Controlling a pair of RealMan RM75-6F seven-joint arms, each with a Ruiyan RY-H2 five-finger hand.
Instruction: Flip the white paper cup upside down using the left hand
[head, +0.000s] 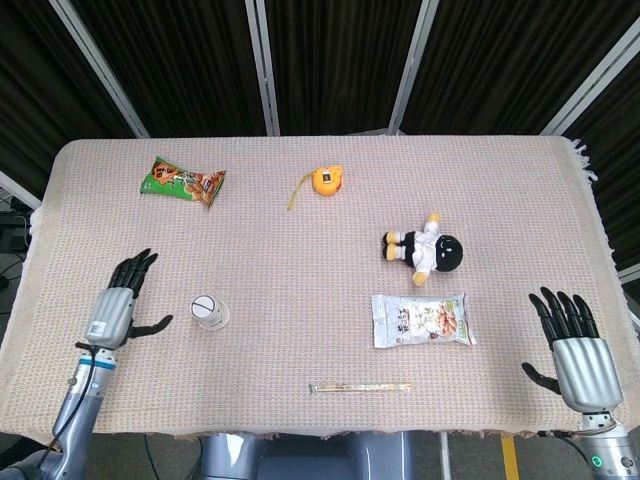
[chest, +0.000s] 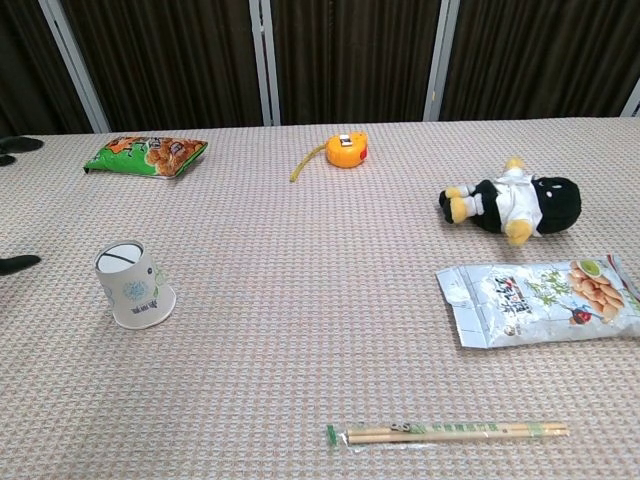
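We see a table (head: 300, 250) covered with a beige woven cloth, dark curtains behind it. In the lower left of the head view, the white paper cup (head: 209, 312) stands upside down, rim on the cloth and base facing up; in the chest view it sits at the left, leaning slightly. The left robot hand (head: 119, 307) lies just to the left of the cup, apart from it, fingers spread and holding nothing. In the chest view only dark fingertips (chest: 18, 263) of this hand show at the left edge. The right robot hand (head: 574, 350) is at the lower right corner of the head view, above the table, fingers spread and empty.

In the upper left lies a green snack bag (head: 182, 181). Near the top centre sits an orange tape measure (head: 325, 179) with a short strip of tape pulled out. Right of centre a small plush doll (head: 424, 249) lies on its side, and just below it a white snack packet (head: 421, 319). Wrapped chopsticks (head: 360, 387) lie near the bottom edge, centre.
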